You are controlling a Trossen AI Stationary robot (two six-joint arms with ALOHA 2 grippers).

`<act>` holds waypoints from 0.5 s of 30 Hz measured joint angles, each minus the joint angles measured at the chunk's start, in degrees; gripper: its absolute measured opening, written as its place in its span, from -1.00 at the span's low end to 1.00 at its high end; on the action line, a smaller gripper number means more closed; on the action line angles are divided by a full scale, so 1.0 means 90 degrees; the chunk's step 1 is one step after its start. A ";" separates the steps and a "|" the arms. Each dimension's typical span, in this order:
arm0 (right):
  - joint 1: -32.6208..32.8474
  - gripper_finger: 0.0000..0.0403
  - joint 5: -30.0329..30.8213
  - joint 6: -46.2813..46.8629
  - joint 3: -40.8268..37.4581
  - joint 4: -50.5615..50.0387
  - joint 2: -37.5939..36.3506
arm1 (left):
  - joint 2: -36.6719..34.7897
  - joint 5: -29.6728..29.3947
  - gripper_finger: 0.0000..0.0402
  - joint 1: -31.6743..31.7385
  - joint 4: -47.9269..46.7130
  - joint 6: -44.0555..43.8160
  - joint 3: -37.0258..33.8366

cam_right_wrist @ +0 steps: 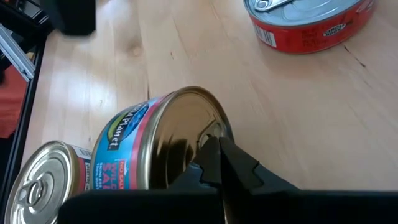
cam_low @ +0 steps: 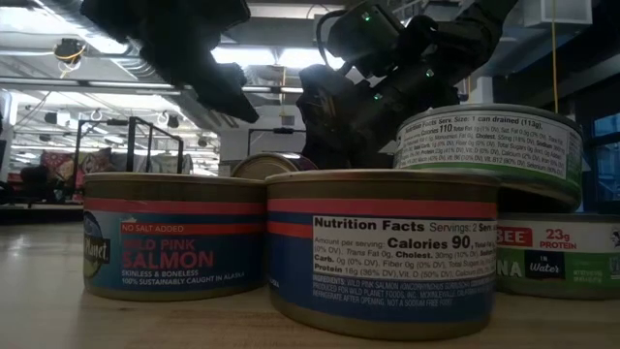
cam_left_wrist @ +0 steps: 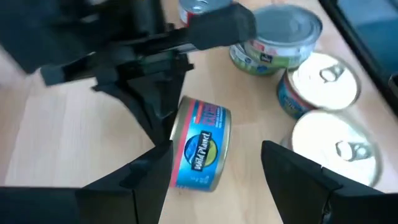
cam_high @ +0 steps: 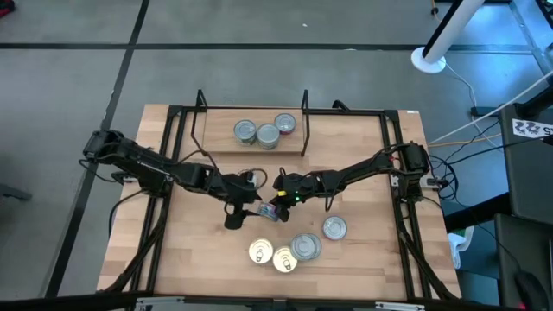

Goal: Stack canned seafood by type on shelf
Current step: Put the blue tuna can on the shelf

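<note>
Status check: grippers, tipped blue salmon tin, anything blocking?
Left gripper part open above blue-labelled salmon tin, tipped on edge. Right gripper shut, tip against its gold end. Nothing blocking.

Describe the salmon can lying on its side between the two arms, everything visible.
The salmon can is a short round tin with a blue and pink Wild Planet label and gold metal ends, tipped on its edge on the wooden tabletop, mid-table in front of the shelf. The left gripper is above it, jaws part open, not visibly touching. The shut right gripper presses its tip against one gold end.

Glossy metal can (cam_right_wrist: 158, 146), pale wood tabletop (cam_right_wrist: 186, 43)
</note>
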 joint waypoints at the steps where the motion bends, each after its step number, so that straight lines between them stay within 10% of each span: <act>1: 0.0000 -1.00 0.0000 0.0000 0.0002 0.0002 0.0000 | 0.0073 -0.0041 0.20 -0.0009 0.0050 0.0174 0.0000; 15: 0.0000 -1.00 0.0002 0.0000 0.0002 0.0000 0.0002 | 0.0617 -0.0287 0.20 -0.0021 0.0373 0.0412 0.0000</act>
